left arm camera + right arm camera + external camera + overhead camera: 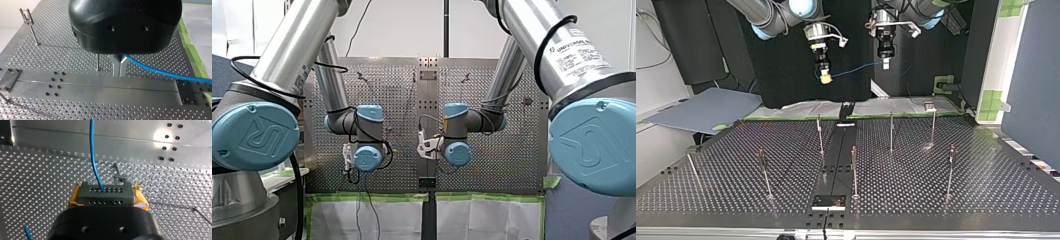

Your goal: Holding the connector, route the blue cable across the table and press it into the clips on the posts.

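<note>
My right claw (107, 194) clamps the connector (105, 198) between its yellow pads, and the blue cable (93, 152) runs out ahead. My left claw (119, 65) is pinched on that cable, well above the bench (50, 57) and its posts (891, 131).

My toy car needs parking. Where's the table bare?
Top view: the table is bare between the near middle post and the post at its right. The cable hangs beyond the far edge, between my right claw and my left claw.
</note>
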Tool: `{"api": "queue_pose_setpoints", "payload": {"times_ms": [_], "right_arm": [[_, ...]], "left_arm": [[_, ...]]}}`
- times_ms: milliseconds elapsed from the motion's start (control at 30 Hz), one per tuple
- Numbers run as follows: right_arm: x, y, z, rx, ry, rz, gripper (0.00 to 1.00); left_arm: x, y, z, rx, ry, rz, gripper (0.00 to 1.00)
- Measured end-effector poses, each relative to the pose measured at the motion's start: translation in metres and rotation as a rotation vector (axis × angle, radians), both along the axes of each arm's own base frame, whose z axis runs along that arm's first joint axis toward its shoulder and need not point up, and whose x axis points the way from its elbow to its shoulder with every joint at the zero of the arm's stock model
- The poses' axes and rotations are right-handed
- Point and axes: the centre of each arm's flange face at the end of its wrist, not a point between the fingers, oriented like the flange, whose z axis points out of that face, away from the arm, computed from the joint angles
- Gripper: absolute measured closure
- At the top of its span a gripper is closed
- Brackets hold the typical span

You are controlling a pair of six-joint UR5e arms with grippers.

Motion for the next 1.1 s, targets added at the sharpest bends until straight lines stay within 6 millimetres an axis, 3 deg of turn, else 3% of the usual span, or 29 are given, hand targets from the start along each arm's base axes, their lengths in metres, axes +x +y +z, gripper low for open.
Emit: {"api": "queue_pose_setpoints", "payload": {"times_ms": [267,767,1100], "right_arm": [[-0.008,0.011,-0.028,0.073,0.075,0.008,1.00],[-0.010,0.012,-0.031,0.087,0.089,0.008,1.00],[-0.010,0.012,-0.031,0.087,0.089,0.008,1.00]], "left_arm": [[0.000,0.000,0.000,0.000,0.000,0.000,1.00],[0.000,-0.001,0.001,-0.003,-0.002,0.000,1.00],[0.004,-0.015,0.032,-0.049,-0.031,-0.023,1.00]]}}
